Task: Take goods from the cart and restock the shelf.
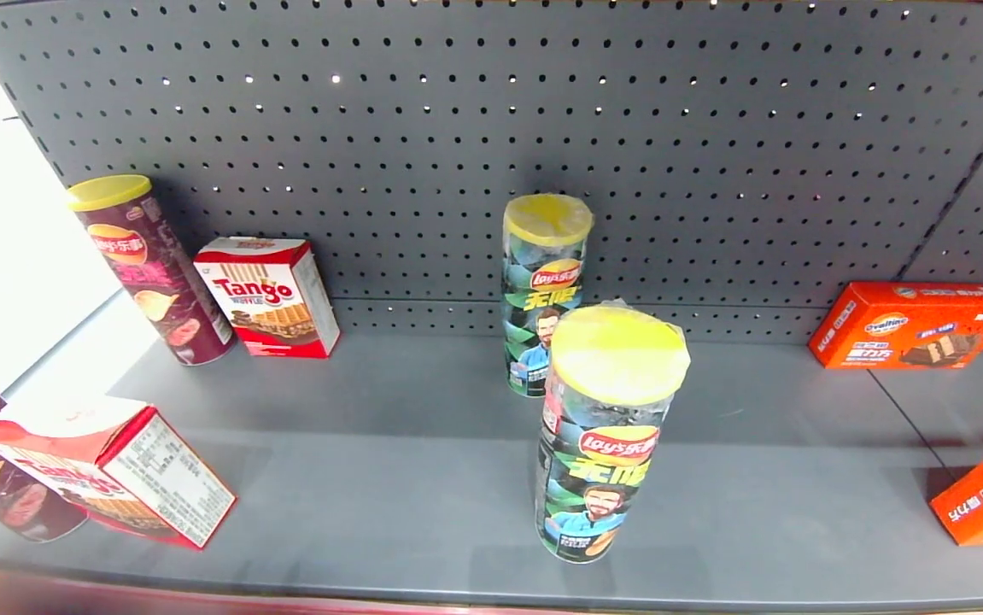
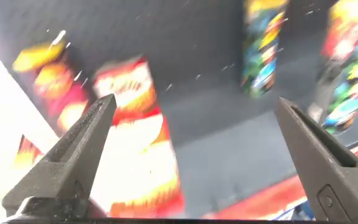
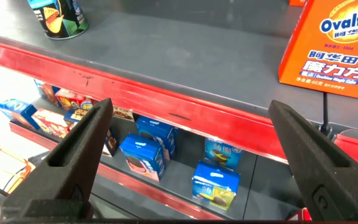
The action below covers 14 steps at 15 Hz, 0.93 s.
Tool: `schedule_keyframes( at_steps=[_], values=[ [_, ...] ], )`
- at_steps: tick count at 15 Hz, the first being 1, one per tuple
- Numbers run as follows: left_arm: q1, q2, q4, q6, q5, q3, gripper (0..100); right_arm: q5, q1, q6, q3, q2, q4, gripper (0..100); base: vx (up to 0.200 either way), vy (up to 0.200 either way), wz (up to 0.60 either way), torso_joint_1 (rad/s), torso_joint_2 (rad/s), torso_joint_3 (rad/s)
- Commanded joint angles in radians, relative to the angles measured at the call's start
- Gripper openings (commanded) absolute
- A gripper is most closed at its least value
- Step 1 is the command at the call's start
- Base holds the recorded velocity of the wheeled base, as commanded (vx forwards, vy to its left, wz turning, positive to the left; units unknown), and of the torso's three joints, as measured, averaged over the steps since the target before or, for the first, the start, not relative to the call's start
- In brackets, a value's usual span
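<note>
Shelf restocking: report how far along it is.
Done, it seems: a green chip can stands at the back of the shelf, with a second green can in front, a dark red can and wafer box at left, and an orange box at right. In hand: nothing; the left gripper and right gripper are open, empty. Left: bare shelf stretches probably want more goods.

Your grey shelf (image 1: 389, 478) at mid-frame: two yellow-lidded green cans upright, rear can (image 1: 542, 295) at centre, front can (image 1: 606, 436) just below it; maroon can (image 1: 149, 273) and wafer box (image 1: 273, 295) stand upper left; orange box (image 1: 914, 325) lies flat, right.
</note>
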Motion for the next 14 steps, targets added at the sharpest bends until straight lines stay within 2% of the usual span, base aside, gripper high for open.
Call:
schedule_keyframes(
  at_steps=[1,2,4,5,7,8,9,10,14],
  values=[
    [0.12,-0.216,0.001,-0.039,0.002,0.169,100,0.0,0.0,0.0,0.0,0.001,0.0,100,0.0,0.0,0.0,0.0,0.0,0.0],
    [0.142,-0.253,0.003,-0.051,0.003,0.207,100,0.0,0.0,0.0,0.0,0.001,0.0,100,0.0,0.0,0.0,0.0,0.0,0.0],
    [0.174,-0.31,0.013,-0.054,0.005,0.264,100,0.0,0.0,0.0,0.0,0.001,0.0,100,0.0,0.0,0.0,0.0,0.0,0.0],
    [0.196,-0.385,0.021,-0.051,0.008,0.336,100,0.0,0.0,0.0,0.0,0.001,0.0,100,0.0,0.0,0.0,0.0,0.0,0.0],
    [0.196,-0.391,0.058,-0.051,0.011,0.338,100,0.0,0.0,0.0,0.0,0.001,0.0,100,0.0,0.0,0.0,0.0,0.0,0.0],
    [0.173,-0.403,0.111,-0.051,0.011,0.338,100,0.0,0.0,0.0,0.0,0.001,0.0,100,0.0,0.0,0.0,0.0,0.0,0.0],
    [0.14,-0.448,0.223,-0.045,0.012,0.338,100,0.0,0.0,0.0,0.0,0.001,0.0,100,0.0,0.0,0.0,0.0,0.0,0.0],
    [0.15,-0.459,0.271,-0.051,0.012,0.338,100,0.0,0.0,0.0,0.0,0.001,0.0,100,0.0,0.0,0.0,0.0,0.0,0.0],
    [0.15,-0.459,0.276,-0.063,0.006,0.338,100,0.0,0.0,0.0,0.0,0.001,0.0,100,0.0,0.0,0.0,0.0,0.0,0.0]
  ],
)
